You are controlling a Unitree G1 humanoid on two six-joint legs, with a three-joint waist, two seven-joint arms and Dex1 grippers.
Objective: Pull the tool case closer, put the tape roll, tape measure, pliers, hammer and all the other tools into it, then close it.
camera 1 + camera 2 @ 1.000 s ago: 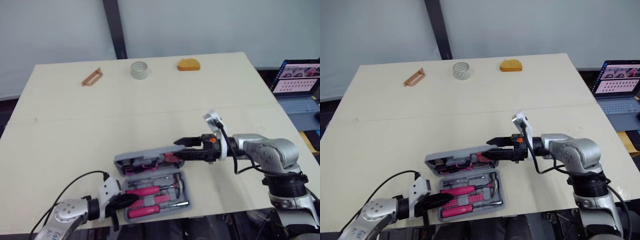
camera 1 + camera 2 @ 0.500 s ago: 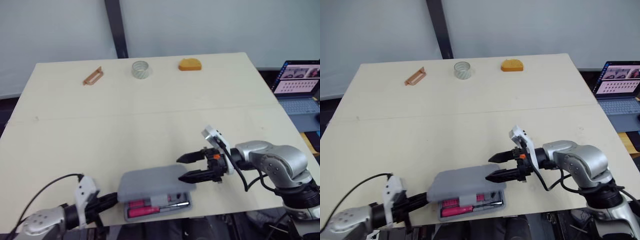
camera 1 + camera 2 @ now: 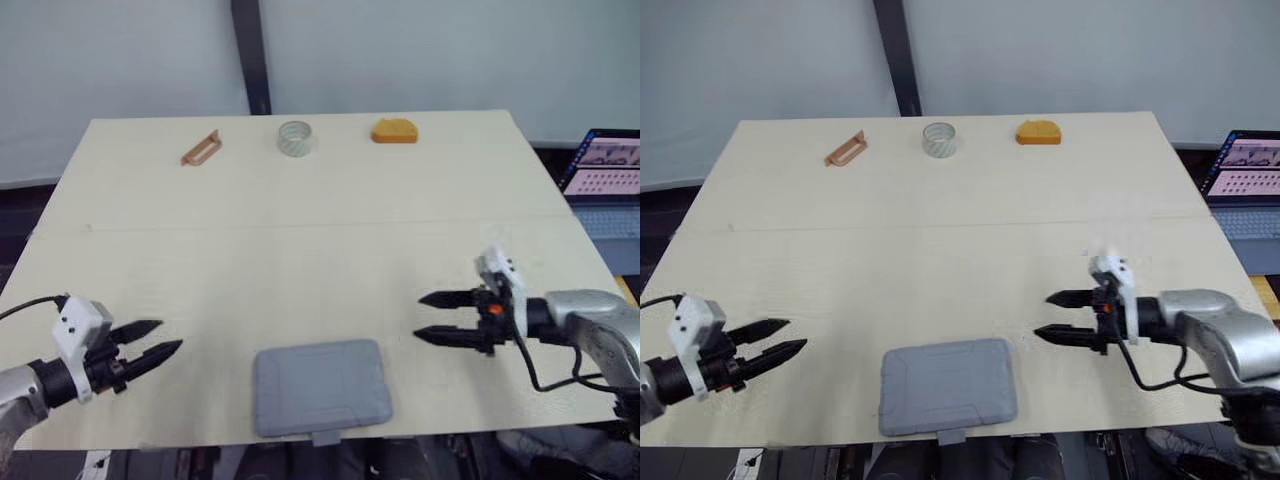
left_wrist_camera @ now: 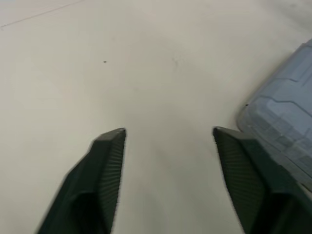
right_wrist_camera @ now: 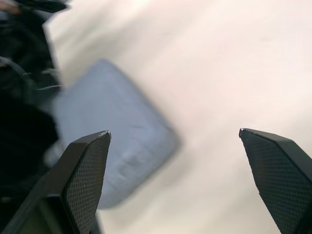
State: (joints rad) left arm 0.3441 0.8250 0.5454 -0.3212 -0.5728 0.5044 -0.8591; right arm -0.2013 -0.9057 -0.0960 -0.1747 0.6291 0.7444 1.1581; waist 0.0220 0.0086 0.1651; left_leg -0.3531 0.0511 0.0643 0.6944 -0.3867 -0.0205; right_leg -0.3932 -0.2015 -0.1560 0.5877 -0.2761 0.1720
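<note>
Two grippers hang over the pale cream tabletop (image 3: 300,250) with nothing in either of them. My left gripper (image 3: 170,335) sits at the lower left of the head view with its black fingers apart, pointing toward the middle of the frame. My right gripper (image 3: 418,316) sits at the lower right, its fingers spread wider, one above the other in the frame, pointing left. Between them, at the bottom centre and close to the near table edge, lies the grey plastic tool case (image 3: 320,387), flat, with its lid down and a small latch tab sticking out over the edge. Neither gripper touches it; the right one is nearer, the left one well apart. From the left wrist camera I see a ribbed corner of the case (image 4: 282,126) just beyond one finger (image 4: 105,175). From the right wrist camera the case (image 5: 112,131) shows between the two widely parted fingers, too blurred for detail. Along the top of the head view, at the far table edge, three things lie well away from the case: a flat copper-brown bracket-shaped piece (image 3: 200,148) at the upper left, a clear tape roll (image 3: 295,137) beside it toward the centre, and an orange dome-shaped object (image 3: 394,131) to the right of that. An open laptop (image 3: 605,170) shows at the right edge, off the table.
</note>
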